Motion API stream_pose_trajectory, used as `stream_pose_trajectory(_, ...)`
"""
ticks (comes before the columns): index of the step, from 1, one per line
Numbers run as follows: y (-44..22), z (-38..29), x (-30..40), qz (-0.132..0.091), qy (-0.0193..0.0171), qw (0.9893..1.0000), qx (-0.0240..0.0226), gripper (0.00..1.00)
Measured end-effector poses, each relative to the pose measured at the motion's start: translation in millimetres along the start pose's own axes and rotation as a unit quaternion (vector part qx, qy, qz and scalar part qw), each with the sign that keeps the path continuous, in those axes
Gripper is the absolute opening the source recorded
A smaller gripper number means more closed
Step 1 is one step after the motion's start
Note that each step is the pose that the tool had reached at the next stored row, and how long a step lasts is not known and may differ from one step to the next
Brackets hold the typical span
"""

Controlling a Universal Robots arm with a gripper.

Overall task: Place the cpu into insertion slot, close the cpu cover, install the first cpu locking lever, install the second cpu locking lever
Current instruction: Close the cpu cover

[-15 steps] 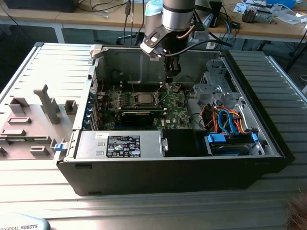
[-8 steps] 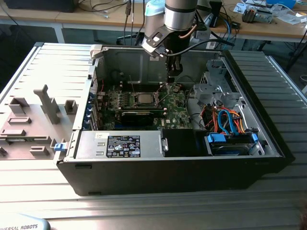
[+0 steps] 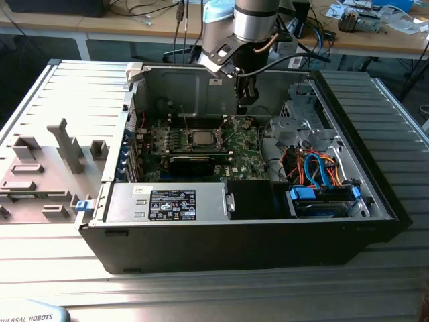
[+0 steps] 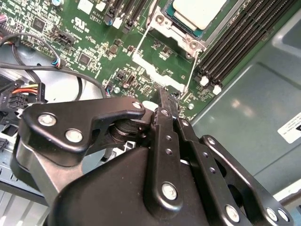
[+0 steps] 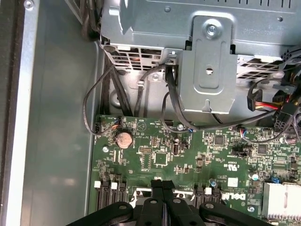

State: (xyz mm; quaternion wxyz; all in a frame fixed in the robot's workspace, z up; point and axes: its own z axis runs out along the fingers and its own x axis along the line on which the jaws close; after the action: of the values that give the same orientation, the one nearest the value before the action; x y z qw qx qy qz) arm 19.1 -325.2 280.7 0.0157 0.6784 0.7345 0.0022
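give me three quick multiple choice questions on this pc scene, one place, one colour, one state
1. Where is the cpu? A in the insertion slot B on the power supply C on the drive cage
2. What colour is the motherboard? A red B green C white
3. What state is the gripper in? A wide open B clamped on the cpu C shut together
1 A, its silver top sits within the socket rim. 2 B, green in both wrist views. 3 C, its fingers touch side by side.

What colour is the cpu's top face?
Silver-grey; the cpu shows best in the second wrist view.
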Motion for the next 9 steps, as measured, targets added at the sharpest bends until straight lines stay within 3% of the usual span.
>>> stream_pose_trajectory(9, 4.0, 0.1, 1.3, 0.0, -0.0002, 1.0, 0.0, 0.11)
